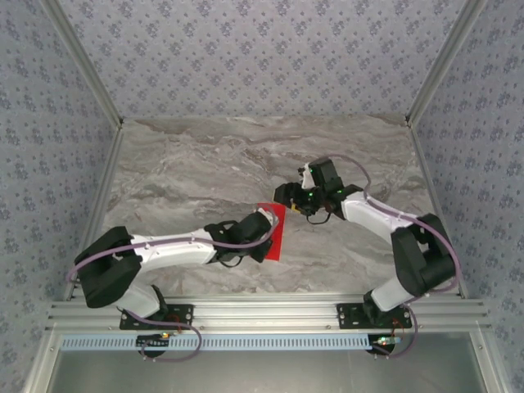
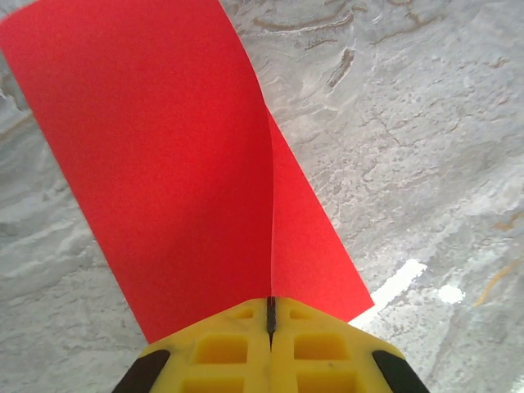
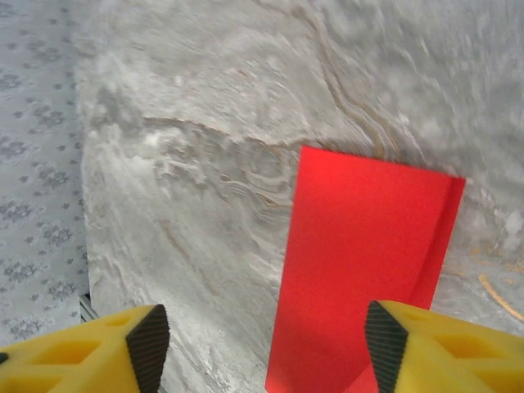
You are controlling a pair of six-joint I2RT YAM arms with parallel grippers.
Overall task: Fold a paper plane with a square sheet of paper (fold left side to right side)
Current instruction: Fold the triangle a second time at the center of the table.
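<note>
Left of centre in the overhead view, the left gripper (image 1: 264,232) is pinched closed on the near edge of the square sheet of paper (image 1: 276,218). The sheet is bright red and folded double, its two layers meeting in a seam ahead of the yellow fingers (image 2: 221,352). Just right of it, the right gripper (image 1: 288,196) hangs with jaws apart over the sheet's far end, above the grey marbled table (image 1: 188,164).

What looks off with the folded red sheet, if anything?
The red sheet is folded unevenly: a strip of its lower layer peeks past the upper edge, and the upper layer bows up ahead of the shut left tool.
</note>
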